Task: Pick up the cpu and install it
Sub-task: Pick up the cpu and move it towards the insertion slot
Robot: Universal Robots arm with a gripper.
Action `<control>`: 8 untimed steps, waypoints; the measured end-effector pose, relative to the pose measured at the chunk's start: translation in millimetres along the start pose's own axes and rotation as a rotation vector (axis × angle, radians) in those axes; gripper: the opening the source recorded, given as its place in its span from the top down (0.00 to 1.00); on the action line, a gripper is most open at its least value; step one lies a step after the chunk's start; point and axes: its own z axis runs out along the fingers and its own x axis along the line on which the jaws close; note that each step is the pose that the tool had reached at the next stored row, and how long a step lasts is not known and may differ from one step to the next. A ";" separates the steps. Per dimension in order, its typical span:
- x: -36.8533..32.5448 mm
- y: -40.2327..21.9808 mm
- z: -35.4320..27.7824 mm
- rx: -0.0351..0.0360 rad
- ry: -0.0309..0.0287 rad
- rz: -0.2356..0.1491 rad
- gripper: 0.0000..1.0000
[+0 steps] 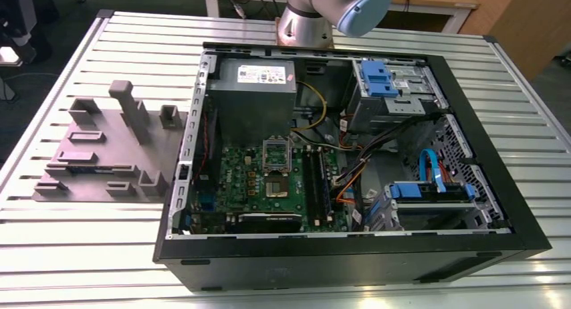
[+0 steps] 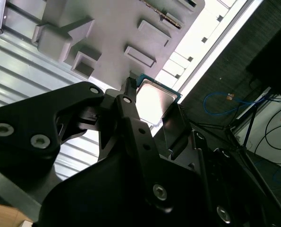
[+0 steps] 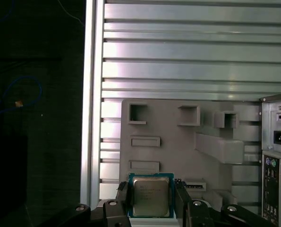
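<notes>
The gripper (image 3: 151, 204) held the cpu (image 3: 150, 194) clamped by two edges over the grey tray (image 3: 171, 130), the open computer case (image 1: 312, 263) just beside it.

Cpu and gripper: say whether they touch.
Touching. In the first wrist view the gripper's fingers press against both side edges of the cpu.

white label (image 1: 257, 73) on power supply (image 1: 253, 101), print illegible, cpu (image 3: 151, 197) marking unreadable

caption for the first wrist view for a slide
The gripper holds the cpu between its fingers, grey fixture tray behind it.
</notes>
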 end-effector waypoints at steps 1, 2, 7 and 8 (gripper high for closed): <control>0.0 0.0 -0.2 0.0000 0.0000 0.000 0.53; 0.0 0.0 -0.5 0.0000 -0.0001 0.000 0.53; 0.0 0.1 -1.7 0.0002 0.0003 0.000 0.53; 0.0 0.1 -2.2 0.0001 0.0001 0.000 0.53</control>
